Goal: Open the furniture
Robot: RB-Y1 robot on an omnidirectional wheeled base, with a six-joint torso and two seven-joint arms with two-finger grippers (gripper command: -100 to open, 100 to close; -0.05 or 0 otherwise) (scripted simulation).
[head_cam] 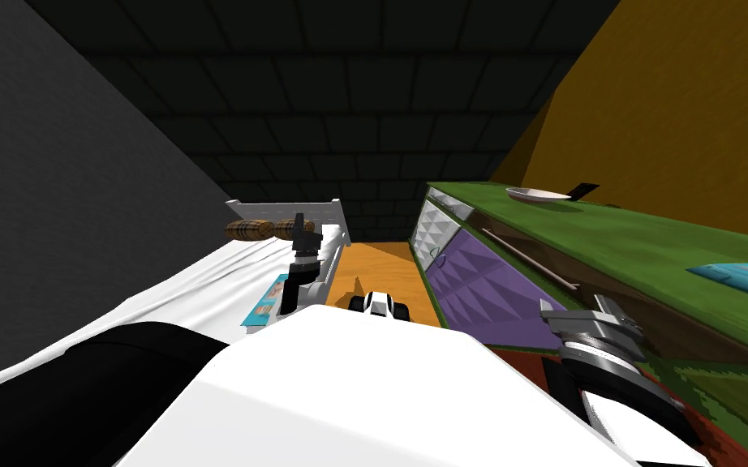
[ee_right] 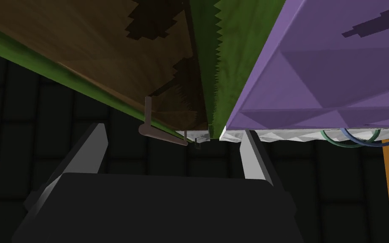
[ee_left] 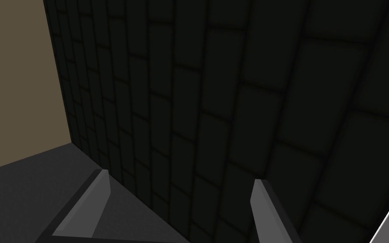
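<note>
Head view has the cabinet (head_cam: 656, 243) running along the right of the frame, a long low piece with a green top, and the right arm (head_cam: 608, 357) sits at the lower right, close against its front. That front shows a brown wood-grain panel (head_cam: 648, 312) with a long thin handle (head_cam: 526, 258) across it, then a purple faceted panel (head_cam: 486, 284), then a white faceted one (head_cam: 437, 231) at the far end. Seen from the right wrist, the jaws are released and spread wide, holding nothing. The handle's bent end (ee_right: 147, 122) shows in the middle of the frame between the two fingers (ee_right: 96, 143), ahead of their tips and apart from them. The brown panel (ee_right: 105, 42) fills the upper left and the purple one (ee_right: 324, 63) the upper right, with a green strip (ee_right: 214, 63) between. On the cabinet's top rest a white plate (head_cam: 536, 194) near the far end and a blue thing (head_cam: 741, 276) at the right edge. Left of centre the left arm (head_cam: 299, 259) stands raised over a bed (head_cam: 194, 280) with a white sheet, two brown checked pillows (head_cam: 259, 229) and a book (head_cam: 265, 302); its jaws are also released and hold nothing. An orange floor (head_cam: 372, 263) lies between bed and cabinet.
</note>
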